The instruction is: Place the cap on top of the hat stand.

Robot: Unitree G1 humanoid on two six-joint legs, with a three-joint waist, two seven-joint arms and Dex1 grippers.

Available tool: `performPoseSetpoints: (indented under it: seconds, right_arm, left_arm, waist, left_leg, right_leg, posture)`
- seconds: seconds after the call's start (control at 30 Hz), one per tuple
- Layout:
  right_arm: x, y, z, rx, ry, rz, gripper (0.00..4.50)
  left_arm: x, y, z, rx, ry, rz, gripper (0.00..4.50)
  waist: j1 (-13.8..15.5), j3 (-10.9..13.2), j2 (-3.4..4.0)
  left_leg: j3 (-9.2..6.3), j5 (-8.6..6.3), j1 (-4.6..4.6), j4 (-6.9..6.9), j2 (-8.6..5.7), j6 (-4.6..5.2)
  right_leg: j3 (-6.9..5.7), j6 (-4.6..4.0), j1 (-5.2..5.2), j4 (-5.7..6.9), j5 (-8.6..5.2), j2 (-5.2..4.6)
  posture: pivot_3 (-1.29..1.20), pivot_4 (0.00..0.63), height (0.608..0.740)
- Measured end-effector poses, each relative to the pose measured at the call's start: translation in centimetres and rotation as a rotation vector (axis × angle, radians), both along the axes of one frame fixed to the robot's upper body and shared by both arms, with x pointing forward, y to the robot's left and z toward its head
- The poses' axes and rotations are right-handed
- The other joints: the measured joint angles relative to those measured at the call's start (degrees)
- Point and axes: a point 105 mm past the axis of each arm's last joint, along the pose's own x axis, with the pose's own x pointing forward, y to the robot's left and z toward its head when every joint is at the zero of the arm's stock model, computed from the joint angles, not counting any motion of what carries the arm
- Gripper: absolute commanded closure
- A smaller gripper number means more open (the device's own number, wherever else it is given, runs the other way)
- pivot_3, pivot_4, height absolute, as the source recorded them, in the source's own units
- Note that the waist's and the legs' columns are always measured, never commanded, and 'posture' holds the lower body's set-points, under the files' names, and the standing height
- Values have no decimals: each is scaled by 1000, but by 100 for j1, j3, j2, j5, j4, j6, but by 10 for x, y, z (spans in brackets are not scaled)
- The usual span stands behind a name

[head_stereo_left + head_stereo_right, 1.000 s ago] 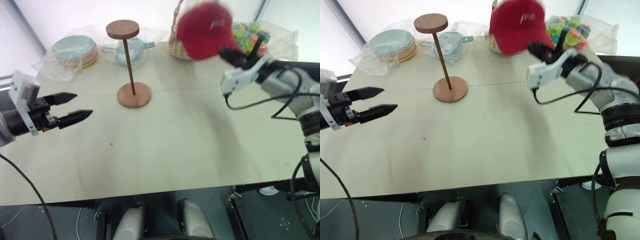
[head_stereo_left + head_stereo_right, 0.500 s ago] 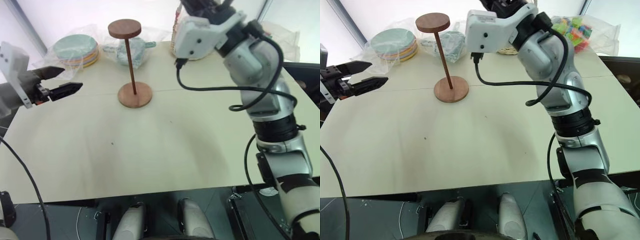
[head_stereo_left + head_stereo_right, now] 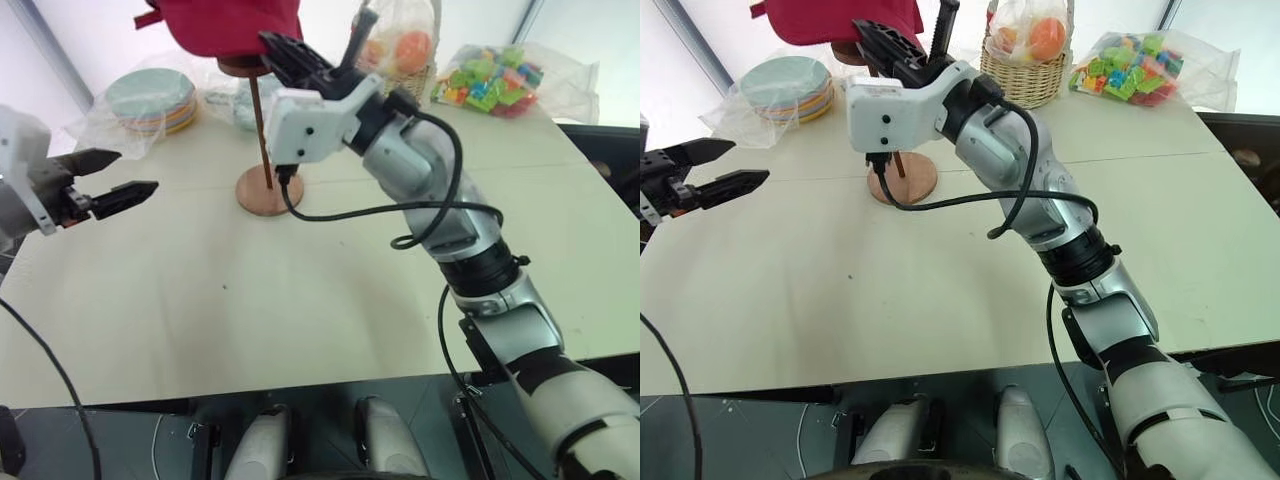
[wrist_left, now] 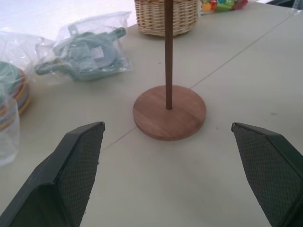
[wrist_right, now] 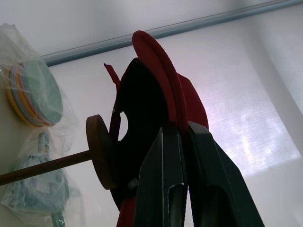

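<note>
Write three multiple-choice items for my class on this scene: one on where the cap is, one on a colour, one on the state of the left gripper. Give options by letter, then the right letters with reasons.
1. Where is the cap?
A. over the disc top of the hat stand
B. flat on the table
C. inside the wicker basket

2. What colour is the cap?
A. green
B. dark red
C. white

3. How is the left gripper?
A. shut on the cap
B. shut on the stand's rod
C. open and holding nothing

Answers:
1 A: the cap sits at the stand's top, and the right wrist view shows the disc against its inside while the right gripper pinches its brim.
2 B: the fabric is dark red in both eye views.
3 C: its two fingers stand wide apart, with the stand's base between them further off.
</note>
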Motion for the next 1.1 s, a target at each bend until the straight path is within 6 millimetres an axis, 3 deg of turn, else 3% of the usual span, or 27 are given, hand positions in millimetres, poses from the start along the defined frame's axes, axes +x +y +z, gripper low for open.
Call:
performPoseSetpoints:
  seconds: [0.37, 1.03, 1.1]
  right_arm:
    - [15, -2, -48, -177, 51, -70, 4454]
    - [7, 6, -73, -268, 121, -61, 4454]
    - [6, 8, -73, -265, 124, -56, 3811]
  left_arm:
    - [-8, -4, -2, -23, 8, 4, 0]
    - [9, -18, -1, -51, -3, -49, 0]
    - [10, -19, -2, -49, -1, -53, 0]
  waist:
    - [-8, 0, -1]
    - [-8, 0, -2]
    - [-9, 0, -2]
  left_leg:
    - [0, 0, 0, -2, 1, -1]
    - [-1, 0, 1, -2, 0, -1]
    - [-1, 0, 1, -2, 1, -1]
  right_leg:
    - [0, 0, -3, -1, 0, 2]
    - [-2, 0, -1, -1, 0, 1]
    - [-2, 0, -2, -1, 0, 2]
  posture:
    - [0, 150, 740]
    - [0, 150, 740]
    - [0, 150, 740]
